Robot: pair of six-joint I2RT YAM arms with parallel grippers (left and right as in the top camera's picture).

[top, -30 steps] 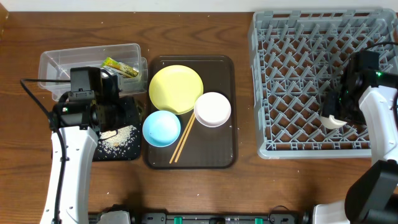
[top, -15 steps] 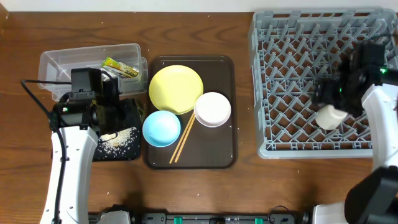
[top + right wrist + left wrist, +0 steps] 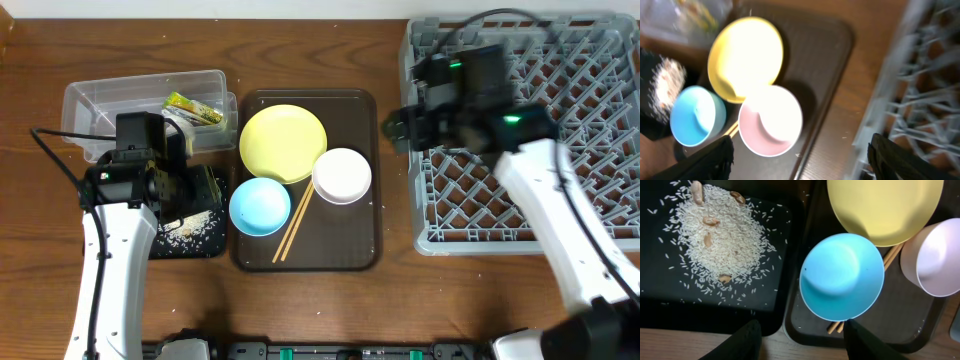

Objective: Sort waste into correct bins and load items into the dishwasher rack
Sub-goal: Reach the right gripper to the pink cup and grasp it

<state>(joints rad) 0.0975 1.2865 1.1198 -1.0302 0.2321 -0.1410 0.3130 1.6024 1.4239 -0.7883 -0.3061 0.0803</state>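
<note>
The grey dishwasher rack (image 3: 600, 60) fills the right side. My right gripper (image 3: 398, 130) hangs open and empty over its left edge, beside the brown tray (image 3: 355, 250). The tray holds a yellow plate (image 3: 283, 142), white bowl (image 3: 342, 175), blue bowl (image 3: 260, 205) and two chopsticks (image 3: 293, 228). My left gripper (image 3: 190, 190) is open and empty above the black tray (image 3: 212, 245), where rice (image 3: 722, 235) lies heaped. A green-and-orange wrapper (image 3: 193, 108) sits in the clear tub (image 3: 110, 95). In the right wrist view my right gripper (image 3: 802, 165) looks down on the white bowl (image 3: 770, 120).
The rack's wall (image 3: 920, 75) stands close to the right of my right gripper. A strip of bare wood separates the rack from the brown tray (image 3: 830, 65). The blue bowl (image 3: 842, 277) sits right beside the black tray's edge (image 3: 785, 280), with the chopsticks (image 3: 892, 255) beside it.
My right gripper has let go of the pale cup in the rack and swung left across the rack to its left edge. The left arm has hardly moved.
</note>
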